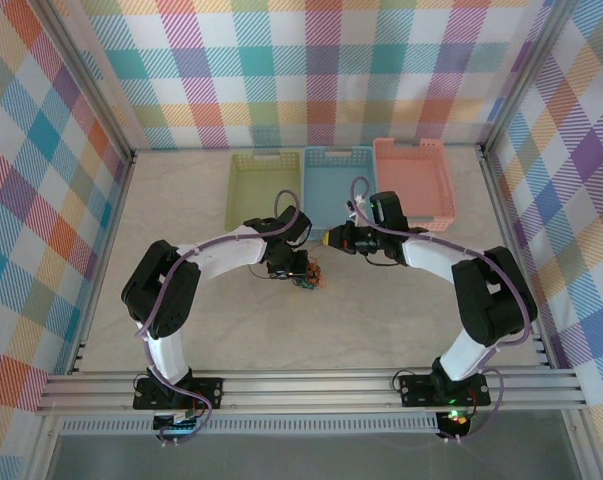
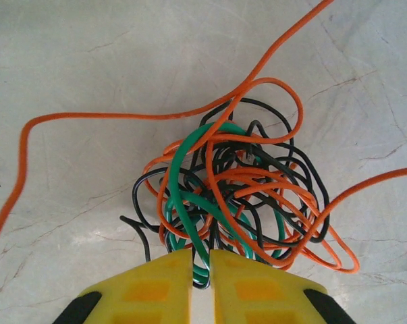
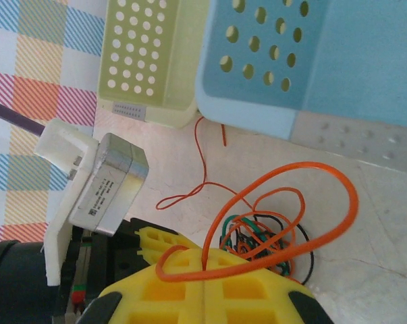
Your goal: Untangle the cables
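From above: green basket, blue basket and pink basket line the far side of the worktop, floors bare; the cables lie tangled nearer. Left wrist: left gripper, fingers pinching green and dark strands. Right wrist: right gripper, fingers pressed together on an orange strand.

Glossy plastic-sheathed cables lie on matt tabletop.

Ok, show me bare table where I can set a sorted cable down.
Bare tabletop between the arm bases, nearer than the cable tangle; another patch between the left wall and the green basket. Crowded around the tangle, before the blue basket.
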`<state>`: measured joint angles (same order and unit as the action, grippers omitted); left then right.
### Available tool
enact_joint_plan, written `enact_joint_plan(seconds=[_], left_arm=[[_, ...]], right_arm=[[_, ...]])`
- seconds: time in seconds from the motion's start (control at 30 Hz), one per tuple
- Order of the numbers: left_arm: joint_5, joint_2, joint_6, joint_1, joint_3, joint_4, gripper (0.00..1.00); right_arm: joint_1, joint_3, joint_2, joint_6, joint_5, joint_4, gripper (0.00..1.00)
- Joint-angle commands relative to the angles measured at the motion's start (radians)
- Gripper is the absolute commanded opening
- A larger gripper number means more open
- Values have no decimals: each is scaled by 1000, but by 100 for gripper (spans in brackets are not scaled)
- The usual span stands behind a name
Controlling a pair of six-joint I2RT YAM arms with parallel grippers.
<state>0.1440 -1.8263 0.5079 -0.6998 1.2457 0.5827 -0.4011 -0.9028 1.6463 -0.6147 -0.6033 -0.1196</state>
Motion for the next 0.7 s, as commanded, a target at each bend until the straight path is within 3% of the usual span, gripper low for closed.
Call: enact_joint_plan(seconds=[0.0,0.2,0.43,0.67], left_arm=[[-19,-5,-15,-7,-18,29,14],[-20,-8,-16,-6,-21,26,11],[-29,-1,-22,-1,-29,29,0],[-39,27,-29,9,-53,33,0]], right_arm=[[11,10,-42,2,7,-19,0],[28,24,-65,7,32,-8,0],[50,39,-95,14,67,8,0],[72,57,-121,9,97,12,0]])
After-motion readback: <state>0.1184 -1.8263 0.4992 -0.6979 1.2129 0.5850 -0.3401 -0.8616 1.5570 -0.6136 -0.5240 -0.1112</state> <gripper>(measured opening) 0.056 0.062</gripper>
